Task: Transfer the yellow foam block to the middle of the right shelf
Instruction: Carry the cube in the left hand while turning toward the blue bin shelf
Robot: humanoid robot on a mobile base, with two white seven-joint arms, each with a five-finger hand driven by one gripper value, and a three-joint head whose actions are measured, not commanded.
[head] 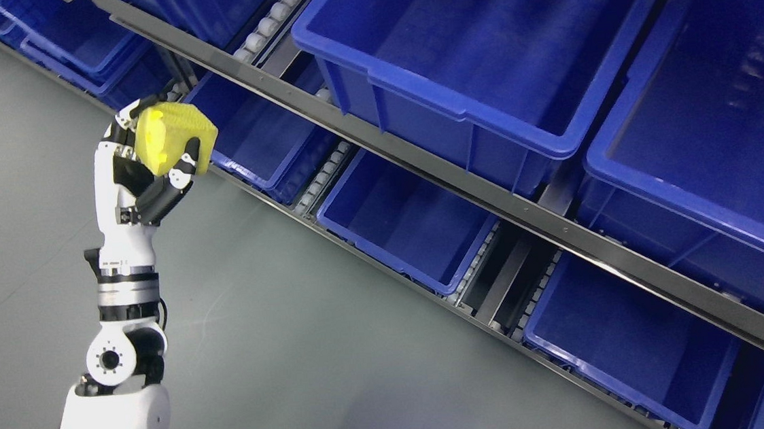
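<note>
- One white robot left hand [146,168] is raised over the grey floor [284,358], its fingers [178,179] curled tight around a yellow ridged foam block [171,135].
- The block sits just beside the front edge of the metal shelf rack [419,170] holding blue plastic bins [479,63].

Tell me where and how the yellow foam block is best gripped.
Grip the yellow foam block across its two broad faces, as the left hand does now: palm coming from the left, fingers wrapped over the lower right edge. Its chunky, wedge-like shape gives wide flat sides for the fingers to press. Foam likely yields, so a firm wrap seems safer than a fingertip pinch.
</note>
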